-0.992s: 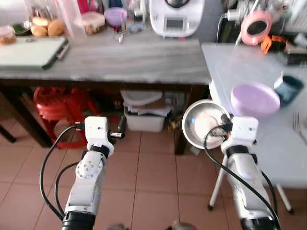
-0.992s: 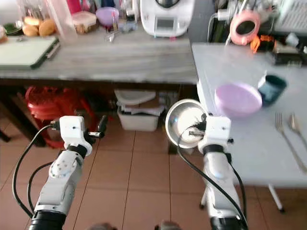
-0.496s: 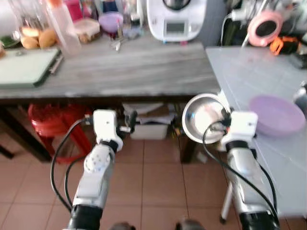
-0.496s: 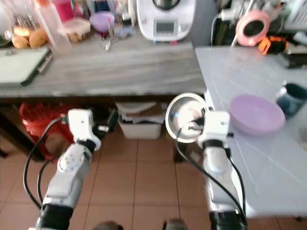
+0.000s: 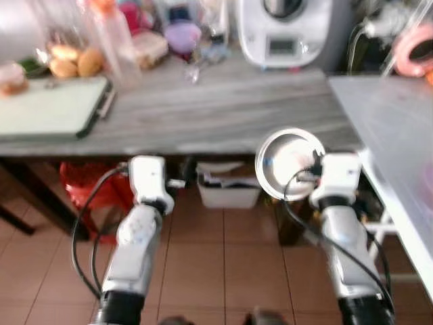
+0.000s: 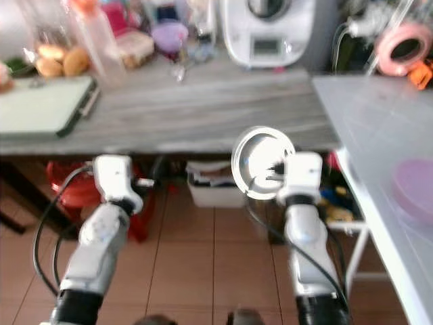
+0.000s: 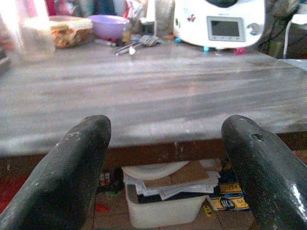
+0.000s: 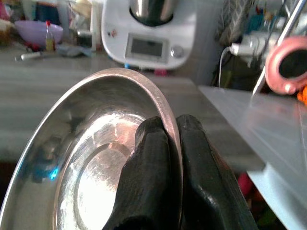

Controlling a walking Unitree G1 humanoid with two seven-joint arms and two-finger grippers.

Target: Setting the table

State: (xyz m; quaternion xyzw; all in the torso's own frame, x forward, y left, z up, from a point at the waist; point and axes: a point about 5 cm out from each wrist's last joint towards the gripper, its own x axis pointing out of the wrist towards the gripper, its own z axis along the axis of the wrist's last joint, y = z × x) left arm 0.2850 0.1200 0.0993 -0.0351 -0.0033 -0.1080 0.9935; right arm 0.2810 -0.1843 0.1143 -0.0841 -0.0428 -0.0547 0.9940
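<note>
**Steel plate in hand, not yet set down**

Steel plate (image 5: 289,164) is pinched at its rim by the right pincer (image 8: 165,143), held in the air before the grey counter (image 5: 203,108). Left pincer (image 7: 163,158) hangs wide and holds nothing. 1 purple bowl (image 6: 414,187) already sits on the white table (image 6: 365,128); I judge the plate's placing remains.

Head eyes look down; wrist views face forward, sharing the counter (image 7: 144,91)

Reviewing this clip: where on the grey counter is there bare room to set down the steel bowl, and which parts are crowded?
The grey counter is bare between the cutting board and the white appliance, down to its front edge. The back row is crowded with containers, a purple bowl and utensils. The right pincer grips the steel bowl by its rim.
</note>
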